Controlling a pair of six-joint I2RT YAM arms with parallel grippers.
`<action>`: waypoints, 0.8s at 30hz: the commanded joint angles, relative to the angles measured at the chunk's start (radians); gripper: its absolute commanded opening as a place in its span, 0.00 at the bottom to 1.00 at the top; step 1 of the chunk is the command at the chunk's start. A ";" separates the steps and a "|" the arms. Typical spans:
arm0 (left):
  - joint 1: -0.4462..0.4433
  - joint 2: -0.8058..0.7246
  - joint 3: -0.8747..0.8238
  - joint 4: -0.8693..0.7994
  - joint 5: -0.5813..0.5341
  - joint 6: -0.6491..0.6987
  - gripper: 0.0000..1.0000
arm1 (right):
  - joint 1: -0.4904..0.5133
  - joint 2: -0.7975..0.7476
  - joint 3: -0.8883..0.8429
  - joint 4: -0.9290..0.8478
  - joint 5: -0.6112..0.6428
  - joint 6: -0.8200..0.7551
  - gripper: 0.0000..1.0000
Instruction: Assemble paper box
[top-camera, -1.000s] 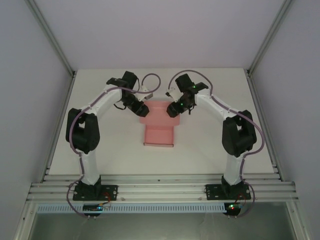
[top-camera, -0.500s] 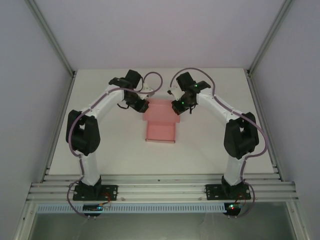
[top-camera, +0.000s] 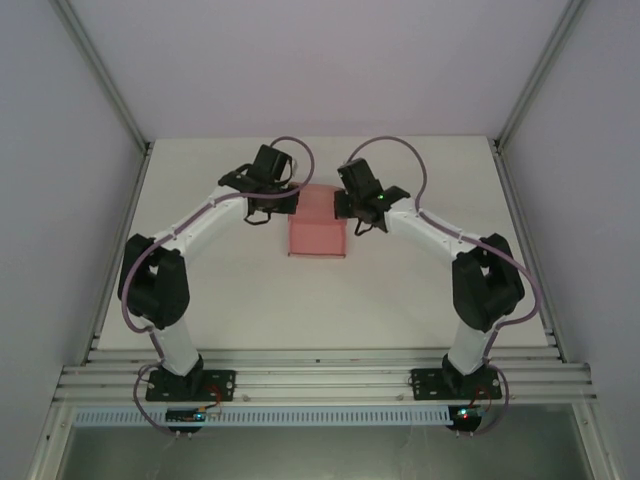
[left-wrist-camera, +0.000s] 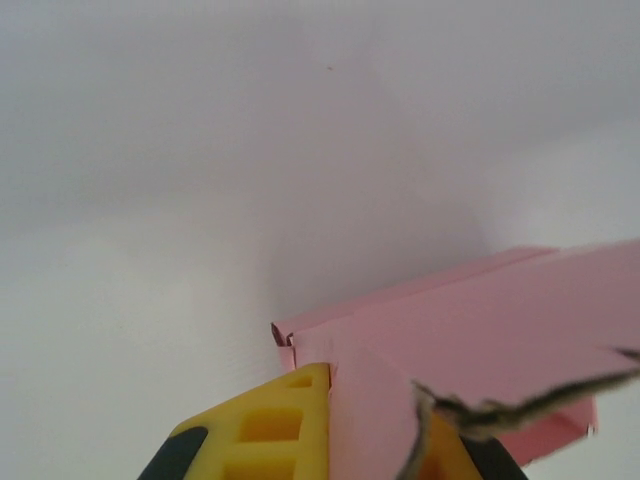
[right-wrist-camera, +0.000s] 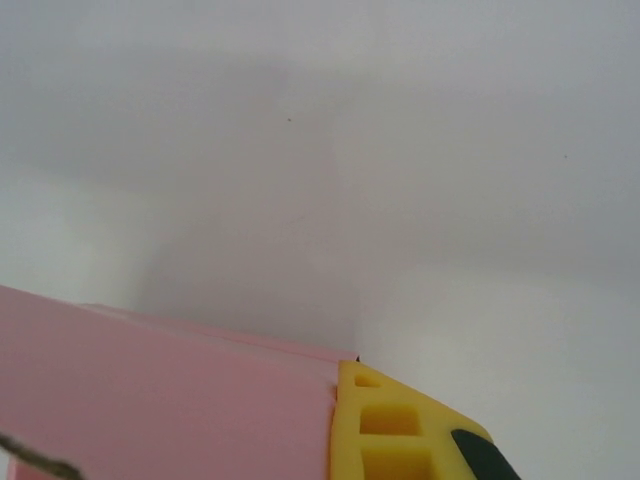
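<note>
Both arms reach further up the frame than before. The left hand (top-camera: 287, 205) and right hand (top-camera: 346, 209) each pinch a side of the paper box (top-camera: 318, 236), now higher on the counter (top-camera: 400, 300).

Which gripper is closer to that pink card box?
Neither: left gripper touches the pink card paper box on its far left side, right gripper on its far right side.
</note>
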 joint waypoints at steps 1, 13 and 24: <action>0.004 -0.052 -0.064 0.106 -0.046 -0.153 0.00 | 0.013 0.000 -0.055 0.277 0.126 0.136 0.05; -0.030 -0.149 -0.372 0.412 0.012 -0.161 0.00 | 0.128 -0.047 -0.318 0.573 0.308 0.065 0.05; -0.123 -0.365 -0.726 0.720 -0.002 -0.135 0.04 | 0.209 -0.131 -0.538 0.767 0.391 0.052 0.09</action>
